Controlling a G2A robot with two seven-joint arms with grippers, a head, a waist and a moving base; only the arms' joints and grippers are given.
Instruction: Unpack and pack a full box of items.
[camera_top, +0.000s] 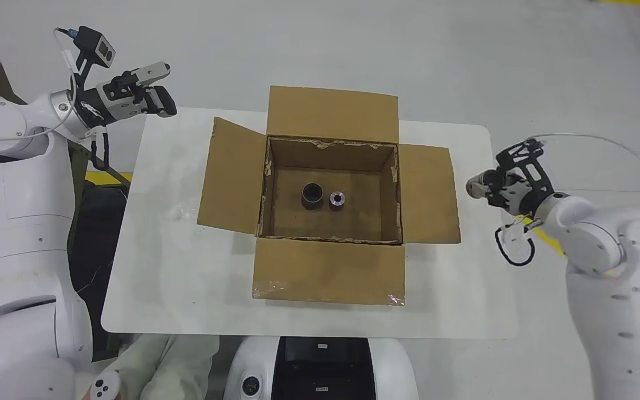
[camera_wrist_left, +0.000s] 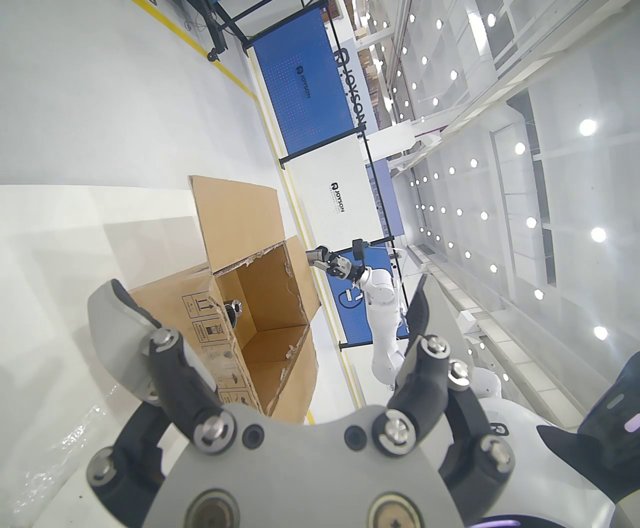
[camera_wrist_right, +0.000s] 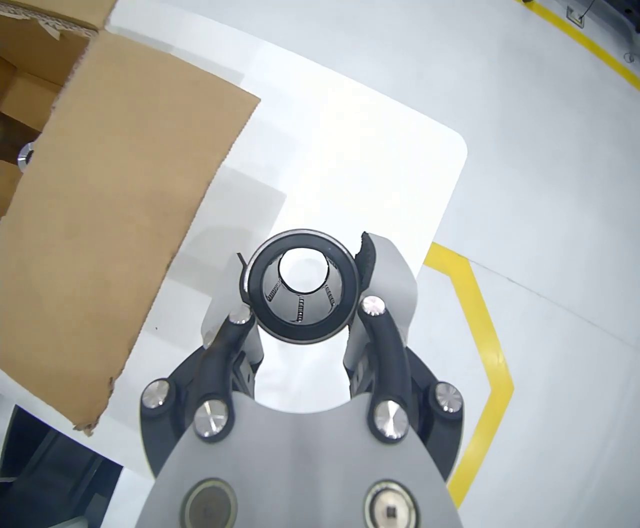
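**Right claw holds a black sleeve beside the open box; left claw waits empty.**

At the right edge of the top view, the right claw (camera_top: 480, 186) is closed on the round sides of a black sleeve (camera_wrist_right: 300, 315). It hangs over the white table (camera_top: 160, 260), just off the right flap of the box (camera_top: 330, 270). The sleeve's long axis runs along the fingers' line: the bore looks straight back at the wrist camera, its far end aimed down at the tabletop. Upper left, the left claw (camera_top: 163, 88) is spread wide, gripping nothing. Mid-box sit two more pieces, a dark ring (camera_top: 312, 196) and a small metal part (camera_top: 337, 200). Unloading or reloading? Can't tell from here. Either way, I'd say the next move calls for lowering the sleeve gently and letting go.
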